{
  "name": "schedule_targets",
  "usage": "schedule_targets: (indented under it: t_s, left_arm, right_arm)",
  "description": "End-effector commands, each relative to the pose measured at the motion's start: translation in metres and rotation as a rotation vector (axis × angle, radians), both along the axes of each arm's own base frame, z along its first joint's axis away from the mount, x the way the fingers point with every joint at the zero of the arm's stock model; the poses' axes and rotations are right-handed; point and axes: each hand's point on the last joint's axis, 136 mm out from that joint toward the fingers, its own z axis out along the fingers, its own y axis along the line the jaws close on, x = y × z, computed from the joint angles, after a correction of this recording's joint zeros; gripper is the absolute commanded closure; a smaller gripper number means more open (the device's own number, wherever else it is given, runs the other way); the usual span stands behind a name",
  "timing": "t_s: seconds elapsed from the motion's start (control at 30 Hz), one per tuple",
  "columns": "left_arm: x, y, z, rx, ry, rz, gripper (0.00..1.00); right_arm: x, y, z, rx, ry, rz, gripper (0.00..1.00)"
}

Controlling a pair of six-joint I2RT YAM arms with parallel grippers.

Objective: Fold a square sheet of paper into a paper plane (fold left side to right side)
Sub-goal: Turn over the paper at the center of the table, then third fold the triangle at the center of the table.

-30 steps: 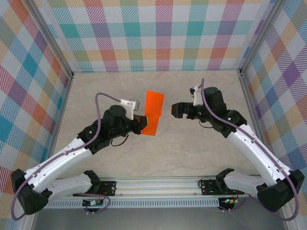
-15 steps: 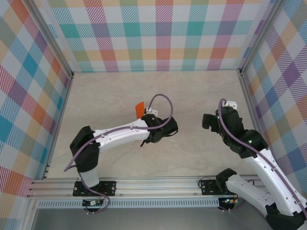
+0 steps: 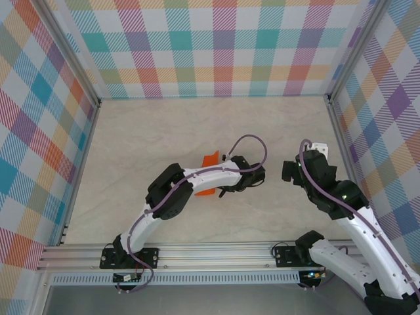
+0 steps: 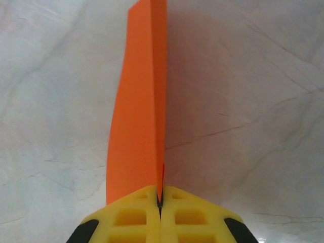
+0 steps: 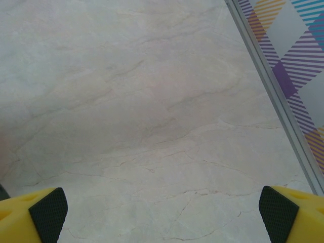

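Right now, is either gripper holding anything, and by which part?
The left gripper is shut on the folded bright orange paper sheet, pinching it at its near edge. The right gripper is open, holding nothing.

- Left arm [image 3: 197,176]: rises from its base, bends sharply at the elbow, and the forearm reaches right toward the centre, ending in the black wrist.
- Left gripper [image 4: 159,202]: yellow fingers pressed flat together, pinching the near edge of the orange paper [image 4: 139,101].
- Right arm [image 3: 354,216]: climbs from its base on the right, forearm angled up and inward.
- Right gripper [image 5: 162,210]: jaws spread wide, black pads facing each other, tilted downward.
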Motion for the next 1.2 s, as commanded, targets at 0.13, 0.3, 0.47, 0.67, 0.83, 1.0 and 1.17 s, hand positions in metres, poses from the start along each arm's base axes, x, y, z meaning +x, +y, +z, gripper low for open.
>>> schedule_targets:
  t_s: [0.13, 0.3, 0.47, 0.67, 0.83, 1.0, 1.17]
  left_arm:
    - [-0.007, -0.019, -0.014, -0.123, 0.162, 0.019, 0.91]
    - [-0.004, -0.035, -0.008, -0.271, 0.222, 0.02, 0.72]
    - [-0.004, -0.046, 0.005, -0.433, 0.267, 0.003, 0.54]
    - [-0.002, -0.04, 0.047, -0.681, 0.227, -0.045, 0.36]
    - [0.003, -0.002, 0.074, -0.904, 0.167, -0.031, 0.19]
    - [0.013, 0.038, 0.065, -1.037, 0.161, 0.018, 0.15]
    - [0.026, 0.035, 0.055, -1.149, 0.189, -0.009, 0.16]
  right_arm:
    - [-0.009, -0.015, -0.002, -0.052, 0.027, -0.047, 0.0]
    - [-0.009, -0.015, -0.002, -0.051, 0.027, -0.049, 0.0]
    - [-0.004, -0.004, -0.004, -0.02, 0.029, -0.011, 0.0]
    - [0.009, 0.038, -0.02, 0.134, 0.053, 0.122, 0.0]
    - [0.022, 0.087, -0.04, 0.269, 0.134, 0.268, 0.0]
    - [0.029, 0.135, -0.049, 0.39, 0.174, 0.444, 0.0]
    - [0.026, 0.169, -0.063, 0.414, 0.202, 0.566, 0.0]
